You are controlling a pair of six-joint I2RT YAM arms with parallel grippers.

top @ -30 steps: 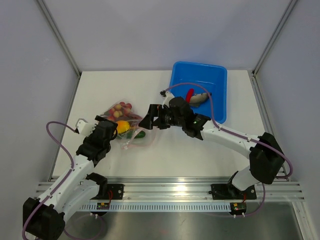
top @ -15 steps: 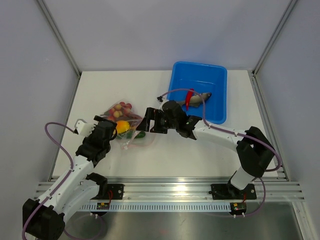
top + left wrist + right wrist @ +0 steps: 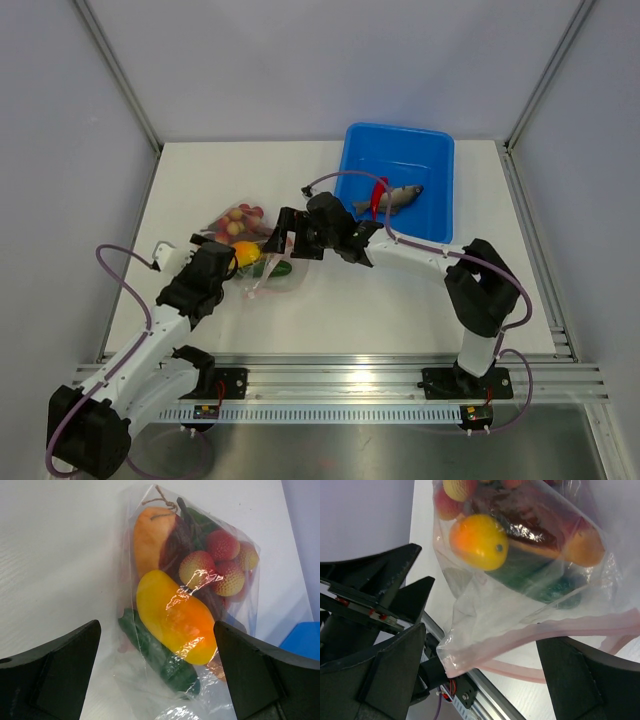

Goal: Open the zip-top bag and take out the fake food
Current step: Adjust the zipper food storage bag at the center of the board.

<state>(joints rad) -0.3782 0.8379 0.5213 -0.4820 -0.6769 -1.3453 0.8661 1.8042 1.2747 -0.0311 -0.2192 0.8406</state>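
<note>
The clear zip-top bag (image 3: 268,283) lies on the white table, left of centre. Its pink zipper strip (image 3: 560,627) is parted, so the mouth gapes. Fake food inside it: a yellow-orange piece (image 3: 175,617), a green cucumber (image 3: 159,656), a red lychee bunch (image 3: 220,562) and an orange piece (image 3: 151,532). My left gripper (image 3: 232,258) stands open at the bag's left side, with its fingers (image 3: 55,670) either side of the food and apart from it. My right gripper (image 3: 275,243) is open just above the bag's mouth, holding nothing. A grey fish (image 3: 393,197) and a red pepper (image 3: 378,193) lie in the tub.
The blue plastic tub (image 3: 440,150) stands at the back right of the table. Grey walls with metal posts close in the table on three sides. A metal rail (image 3: 340,375) with the arm bases runs along the near edge. The left gripper's fingers (image 3: 380,595) show beside the bag in the right wrist view.
My right arm has moved slightly left and down near the bag's mouth, uncovering more of the fish and pepper. The left arm and the bag have barely moved.
</note>
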